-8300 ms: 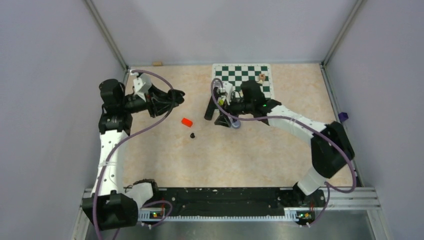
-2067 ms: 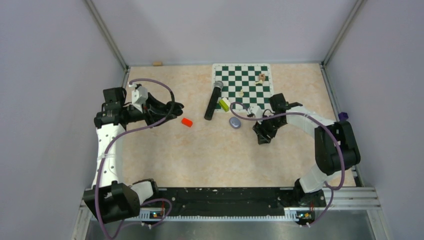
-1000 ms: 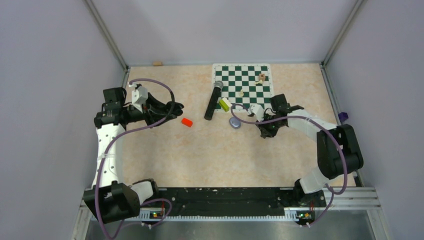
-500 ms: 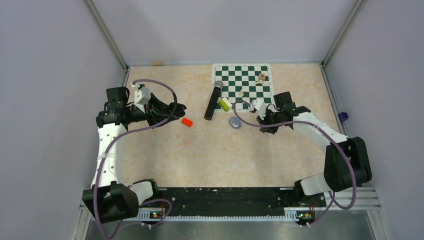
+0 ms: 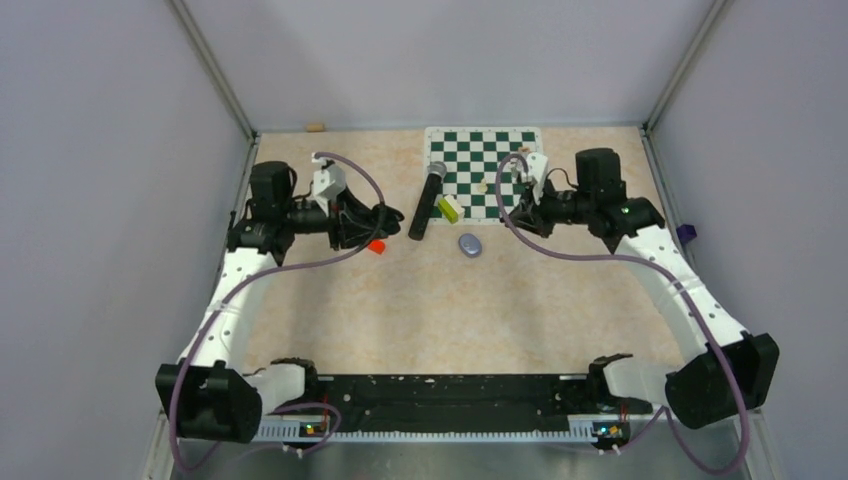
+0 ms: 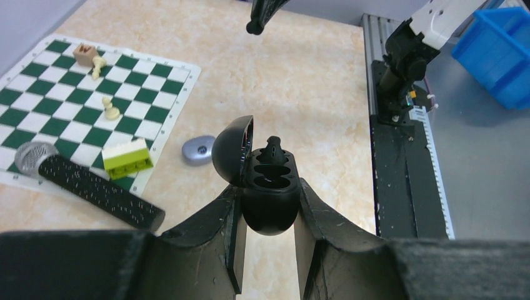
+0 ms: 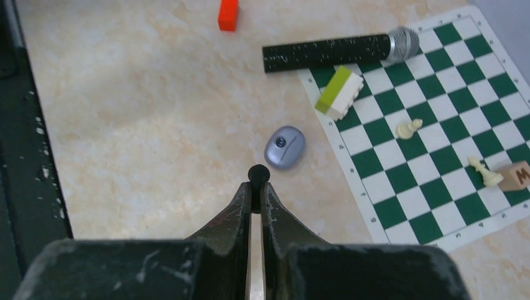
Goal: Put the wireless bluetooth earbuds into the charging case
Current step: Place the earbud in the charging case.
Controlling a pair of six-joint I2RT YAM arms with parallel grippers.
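One black earbud (image 6: pixel 273 147) sits in the charging case (image 6: pixel 270 187), in what looks like the well farther from the wrist camera, its stem poking up. The nearer well looks empty. The left claw (image 6: pixel 267 199) clamps the case from both sides, lid hinged back, clear of the desk (image 5: pixel 450 310). A second black earbud (image 7: pixel 258 173) is pinched at the very tips of the right claw (image 7: pixel 257 187), whose jaws are drawn almost together on it, held in the air near the front edge of the chessboard mat (image 5: pixel 500 150) and well apart from the case. By my reading roughly half the job is done: this bud has yet to be carried across and seated in the free well. A pale purple oval piece (image 7: pixel 284 147) lies untouched on the desk just off the mat. A black microphone (image 7: pixel 331 51) lies across the mat's corner between the two claws, with a green-and-white brick (image 7: pixel 339 92) beside it and a red block (image 7: pixel 228 14) farther out near the left claw. Pale chess pieces (image 7: pixel 409 129) and a wooden cube (image 7: pixel 517 175) rest on the mat. The desk is beige and marbled, enclosed by plain lilac-grey walls (image 5: pixel 450 60) on metal posts, with a black rail (image 5: pixel 450 395) along its near edge.
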